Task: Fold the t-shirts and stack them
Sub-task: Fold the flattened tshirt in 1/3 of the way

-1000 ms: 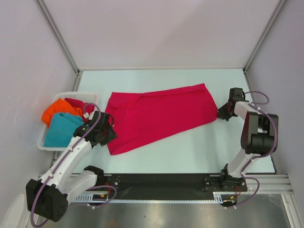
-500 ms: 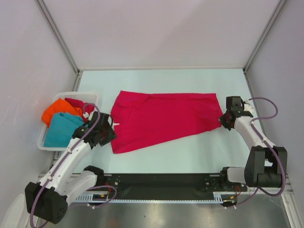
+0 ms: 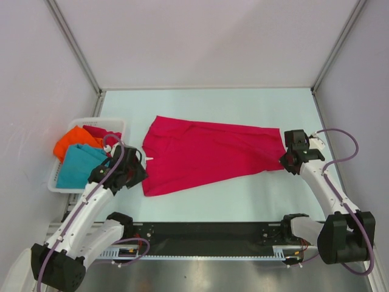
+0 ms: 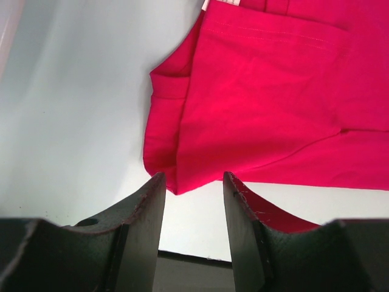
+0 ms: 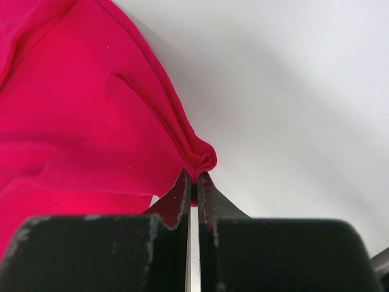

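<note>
crimson t-shirt (image 3: 206,152): folded lengthwise mid table (image 3: 243,198), a bit skewed
other t-shirts (image 3: 76,161): orange, teal, red, piled in the basket (image 3: 53,184) on the left
left gripper (image 4: 193,178): fingers half apart, holding nothing, over the shirt's near-left corner
right gripper (image 5: 193,178): pinched tight on the shirt's right-edge fold

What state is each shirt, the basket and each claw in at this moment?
Red t-shirt on the table: folded lengthwise, right edge pinched.
Right claw: shut on that shirt's bunched edge.
Left claw: open, empty, just short of the shirt's near left corner.
Orange t-shirt: crumpled in the basket.
Teal t-shirt: crumpled in the basket.
Second red t-shirt: in the basket, mostly hidden.
Basket: upright, holding three shirts.
</note>
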### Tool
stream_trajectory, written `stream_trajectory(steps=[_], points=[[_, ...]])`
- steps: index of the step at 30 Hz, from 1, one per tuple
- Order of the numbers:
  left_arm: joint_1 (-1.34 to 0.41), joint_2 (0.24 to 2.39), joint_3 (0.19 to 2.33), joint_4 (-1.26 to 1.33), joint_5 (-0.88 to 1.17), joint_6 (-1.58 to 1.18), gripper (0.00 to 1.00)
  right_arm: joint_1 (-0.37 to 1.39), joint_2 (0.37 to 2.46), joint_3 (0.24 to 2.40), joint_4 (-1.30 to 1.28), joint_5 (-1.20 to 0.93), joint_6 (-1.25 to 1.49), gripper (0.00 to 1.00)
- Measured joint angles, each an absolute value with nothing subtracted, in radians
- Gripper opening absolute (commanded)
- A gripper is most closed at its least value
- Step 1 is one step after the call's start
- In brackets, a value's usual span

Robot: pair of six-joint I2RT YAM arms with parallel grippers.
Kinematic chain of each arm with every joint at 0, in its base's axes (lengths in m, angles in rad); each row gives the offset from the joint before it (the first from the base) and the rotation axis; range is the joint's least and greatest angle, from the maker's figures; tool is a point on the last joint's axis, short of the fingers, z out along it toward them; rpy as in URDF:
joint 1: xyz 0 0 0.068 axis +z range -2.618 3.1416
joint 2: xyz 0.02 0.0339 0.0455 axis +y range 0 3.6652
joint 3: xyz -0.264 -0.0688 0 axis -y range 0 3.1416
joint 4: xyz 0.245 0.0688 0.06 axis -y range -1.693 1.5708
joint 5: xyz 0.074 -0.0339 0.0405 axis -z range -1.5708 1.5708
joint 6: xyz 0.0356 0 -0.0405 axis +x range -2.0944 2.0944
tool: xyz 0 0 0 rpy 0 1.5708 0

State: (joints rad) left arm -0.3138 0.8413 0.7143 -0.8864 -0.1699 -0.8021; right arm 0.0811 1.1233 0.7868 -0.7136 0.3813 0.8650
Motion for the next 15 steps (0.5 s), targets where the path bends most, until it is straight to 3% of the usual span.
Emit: stream_trajectory(steps=[15], points=[[-0.314, 0.938, 0.668, -0.792, -0.08, -0.784, 0.47, 0.08, 1.16, 0.799, -0.729, 0.385, 0.859, 0.0]])
